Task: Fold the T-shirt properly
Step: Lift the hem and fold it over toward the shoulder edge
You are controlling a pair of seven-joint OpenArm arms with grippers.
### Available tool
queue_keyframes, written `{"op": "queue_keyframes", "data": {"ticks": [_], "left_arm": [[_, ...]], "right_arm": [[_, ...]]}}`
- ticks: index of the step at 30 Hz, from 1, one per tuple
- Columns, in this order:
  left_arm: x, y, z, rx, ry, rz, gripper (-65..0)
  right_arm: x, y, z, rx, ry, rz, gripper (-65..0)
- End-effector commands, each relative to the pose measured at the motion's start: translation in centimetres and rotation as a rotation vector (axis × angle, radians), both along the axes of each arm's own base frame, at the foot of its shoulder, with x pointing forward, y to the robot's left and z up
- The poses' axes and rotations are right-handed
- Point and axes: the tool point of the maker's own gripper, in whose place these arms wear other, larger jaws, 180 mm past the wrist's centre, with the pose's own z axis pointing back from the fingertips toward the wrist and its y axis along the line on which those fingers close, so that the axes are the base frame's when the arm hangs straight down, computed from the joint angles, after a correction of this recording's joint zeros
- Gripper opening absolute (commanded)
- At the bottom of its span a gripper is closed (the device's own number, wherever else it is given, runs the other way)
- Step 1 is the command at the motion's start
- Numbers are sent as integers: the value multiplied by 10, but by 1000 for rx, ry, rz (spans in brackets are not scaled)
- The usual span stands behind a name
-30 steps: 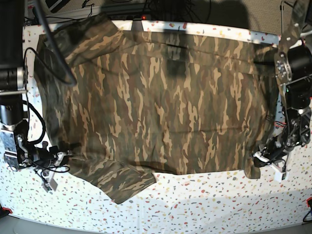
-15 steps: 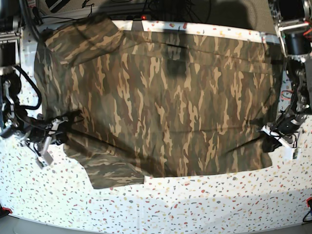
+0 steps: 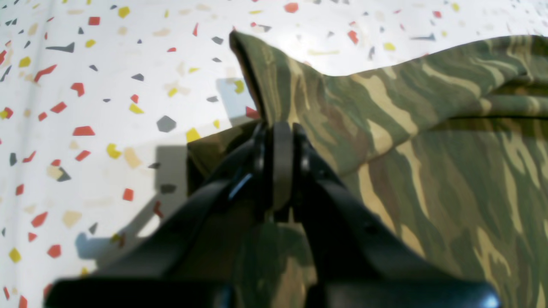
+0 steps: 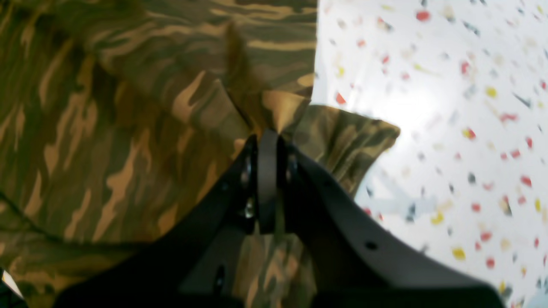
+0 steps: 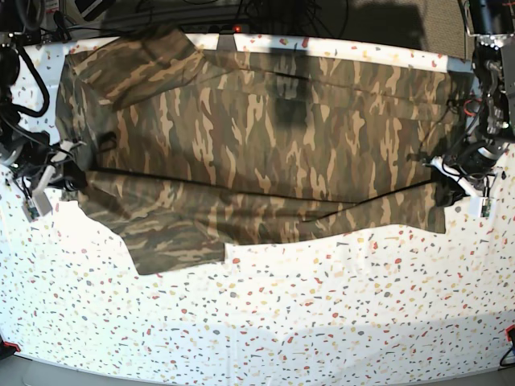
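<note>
The camouflage T-shirt lies spread across the far half of the speckled table. My left gripper at the right of the base view is shut on the shirt's near corner; the left wrist view shows the gripper pinching a raised peak of cloth. My right gripper at the left of the base view is shut on the opposite near corner, with its fingers closed on a bunched fold. The lifted near edge is pulled taut between them, and a sleeve hangs below it.
The white terrazzo tabletop shows in front of the shirt. Cables and dark gear line the back edge. My arms stand at the left side and right side of the table.
Both grippers have risen and moved toward the far side with the shirt's near edge. More bare table shows in front, and the near sleeve has been dragged back.
</note>
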Motion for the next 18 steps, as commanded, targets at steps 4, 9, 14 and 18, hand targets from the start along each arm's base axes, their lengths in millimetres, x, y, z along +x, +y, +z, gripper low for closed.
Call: {"op": "queue_keyframes", "data": {"ticks": [4,9,14,18], "left_arm": [[-1,13,21,18,-64,19,-650],[-12,36,21,31,-56,81,-650],[-24,46,14,38,-26,104,-650],[-30,45,8,38,-11,103,-650]], "right_arm": [[-8,-12,13,-5,-40,-26,-650],[-27,-19,3,31,-23,-85,-650],[-45,-20,-9,49,7,-105,-650],[-57,-18,-21,59,40,-112,-650]]}}
